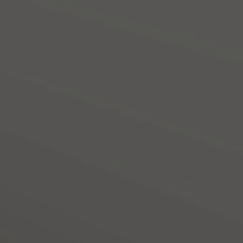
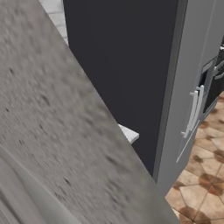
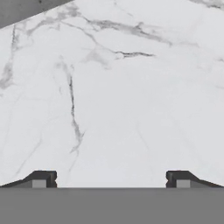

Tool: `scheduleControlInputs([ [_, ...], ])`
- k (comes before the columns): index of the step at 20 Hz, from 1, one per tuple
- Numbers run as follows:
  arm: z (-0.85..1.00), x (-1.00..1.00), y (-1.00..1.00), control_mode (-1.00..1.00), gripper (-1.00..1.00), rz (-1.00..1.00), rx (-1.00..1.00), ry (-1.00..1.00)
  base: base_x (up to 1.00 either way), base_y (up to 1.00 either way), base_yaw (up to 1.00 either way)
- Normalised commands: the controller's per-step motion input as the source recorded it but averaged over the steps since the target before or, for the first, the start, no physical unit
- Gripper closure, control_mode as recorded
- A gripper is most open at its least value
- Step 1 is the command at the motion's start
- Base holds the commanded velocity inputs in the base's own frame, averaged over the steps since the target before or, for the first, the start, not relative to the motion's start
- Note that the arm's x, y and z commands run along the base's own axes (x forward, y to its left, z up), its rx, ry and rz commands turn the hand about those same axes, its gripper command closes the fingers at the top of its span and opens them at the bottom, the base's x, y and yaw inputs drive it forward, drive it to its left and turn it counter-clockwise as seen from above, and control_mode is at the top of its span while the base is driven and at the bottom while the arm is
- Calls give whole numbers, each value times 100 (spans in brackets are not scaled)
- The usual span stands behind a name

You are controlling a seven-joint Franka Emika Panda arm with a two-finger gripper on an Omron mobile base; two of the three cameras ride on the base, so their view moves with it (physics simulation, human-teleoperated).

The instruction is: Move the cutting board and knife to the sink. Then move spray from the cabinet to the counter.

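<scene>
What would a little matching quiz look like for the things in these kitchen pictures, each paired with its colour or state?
Things:
1. counter
2. claw
3. floor
4. fridge handles

Descriptions:
A. orange-brown tiles
B. white marble with grey veins
C. pale silver, upright bars
D. open, nothing between its tips

Pairs: 1-B, 2-D, 3-A, 4-C
</scene>
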Motion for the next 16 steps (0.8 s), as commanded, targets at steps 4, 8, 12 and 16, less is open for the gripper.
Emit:
scheduleControlInputs([
  [4,-8,-2,-8,-100,-100,-2,0,10,0,0,0],
  [8,0,-21,-28,-100,-100,0,0,0,0,0,0],
  [12,0,-12,-35,-100,-100,0,0,0,0,0,0],
  [16,-2,-18,-42,-100,-100,0,1,0,0,0,0],
])
